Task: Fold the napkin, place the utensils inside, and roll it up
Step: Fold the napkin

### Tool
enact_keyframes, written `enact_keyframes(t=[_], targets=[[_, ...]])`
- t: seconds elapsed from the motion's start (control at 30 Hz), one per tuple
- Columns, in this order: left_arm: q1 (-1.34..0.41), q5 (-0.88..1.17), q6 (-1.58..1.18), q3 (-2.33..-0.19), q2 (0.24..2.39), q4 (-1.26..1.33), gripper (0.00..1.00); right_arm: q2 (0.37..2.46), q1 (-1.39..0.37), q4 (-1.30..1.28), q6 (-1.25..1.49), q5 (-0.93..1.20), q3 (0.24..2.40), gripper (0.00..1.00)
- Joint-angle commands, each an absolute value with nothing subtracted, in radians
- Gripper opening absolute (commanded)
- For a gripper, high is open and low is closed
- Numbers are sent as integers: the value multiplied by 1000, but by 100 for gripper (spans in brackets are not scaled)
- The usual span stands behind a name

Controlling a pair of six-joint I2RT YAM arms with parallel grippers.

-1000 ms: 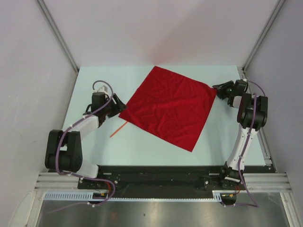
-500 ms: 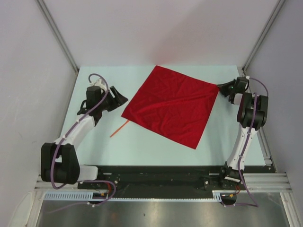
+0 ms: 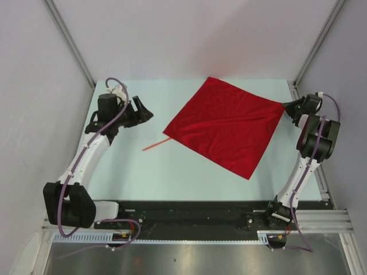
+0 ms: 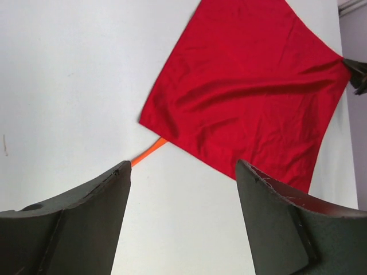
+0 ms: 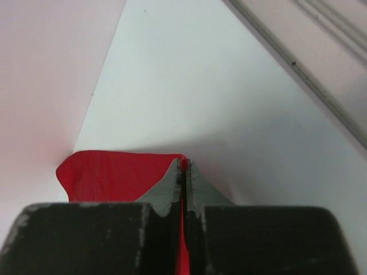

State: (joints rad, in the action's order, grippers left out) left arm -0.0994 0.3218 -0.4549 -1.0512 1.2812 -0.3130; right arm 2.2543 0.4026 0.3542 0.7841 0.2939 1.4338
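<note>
Napkin: the red napkin [image 3: 225,127] lies unfolded and nearly flat on the table [image 3: 189,177], right of centre, turned like a diamond, with shallow creases across its middle.
Utensil: the orange stick [image 3: 156,144] lies at the napkin's left corner – one end runs under the cloth, the rest pokes out toward the left arm. How much is covered cannot be told.
Right gripper: the right gripper [image 5: 184,166] has its fingers pressed together on the napkin's right corner, with a thin sliver of red between them, near the table's right edge.
Left gripper: the left gripper [image 4: 183,172] is spread wide and holds nothing, well apart from both cloth and stick.
Stage: by my judgement the fold is not yet begun; only one corner is secured.
Risk, sliding: nothing pins the far side, so a low pull on the corner may drag the whole cloth instead of folding it.
Risk, stick: the stick lies under the cloth rather than on it, so a dragged or folded napkin could push it away or leave it outside the fold.
Risk, grip: the pinch takes only the very tip of the corner – a quick lift could let the fabric slip out.
Risk, crooked fold: carrying one corner alone may leave the edges misaligned.
</note>
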Motion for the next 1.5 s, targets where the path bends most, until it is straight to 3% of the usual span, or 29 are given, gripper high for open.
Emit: enact_keyframes(t=[0.0,0.23,0.47,0.6,0.87,1.1,1.33,1.47], targets=[[-101,302,-351,-1115,1253,-390,79,2135,449,357,715,224,1463,0],[-104,249,-394,-1030,1223,-376,80,2083,451,341,690,207,1440,0],[-242,81,-537,-809,1242,-239,76,2075,449,387,716,235,1362,0],[-298,-35,-466,-854,1339,-183,69,2076,446,388,713,256,1348,0],[-345,-84,-364,-985,1589,-107,68,2065,443,394,703,275,1319,0],[-359,-38,-429,-1046,1672,-90,68,2031,411,387,660,259,1299,0],[-356,15,-486,-1057,1590,-172,70,1910,270,400,620,189,1240,0],[-342,107,-488,-1085,1484,-256,73,1865,71,367,569,86,1238,0]])
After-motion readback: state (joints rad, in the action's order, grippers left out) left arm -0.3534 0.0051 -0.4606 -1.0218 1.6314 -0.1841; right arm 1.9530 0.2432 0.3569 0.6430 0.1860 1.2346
